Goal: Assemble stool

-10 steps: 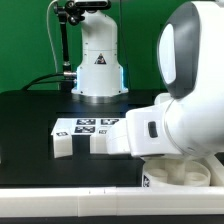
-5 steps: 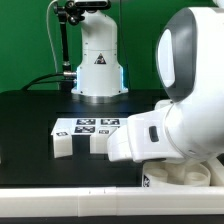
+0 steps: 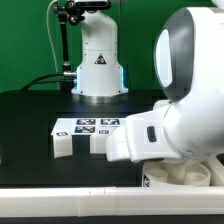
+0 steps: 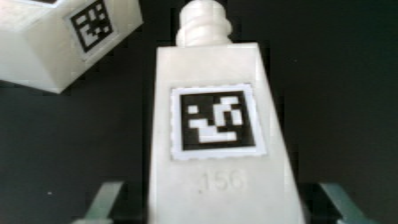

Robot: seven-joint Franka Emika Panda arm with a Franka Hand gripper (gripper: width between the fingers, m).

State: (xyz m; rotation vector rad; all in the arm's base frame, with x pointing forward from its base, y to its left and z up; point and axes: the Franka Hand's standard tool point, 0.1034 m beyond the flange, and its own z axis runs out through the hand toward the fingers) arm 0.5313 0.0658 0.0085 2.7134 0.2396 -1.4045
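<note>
Only our wrist view shows the claw [image 4: 217,204] closing on a white tagged plastic leg block [image 4: 214,110]. In the exterior view the white arm [image 3: 175,125] hides both, and it has barely shifted since earlier.

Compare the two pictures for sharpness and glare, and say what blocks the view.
Exterior view: the arm looms large and bright, hiding much of the table; the marker board looks crisp. Wrist view: the leg block is soft, its tag readable, the fingers blurred.
</note>
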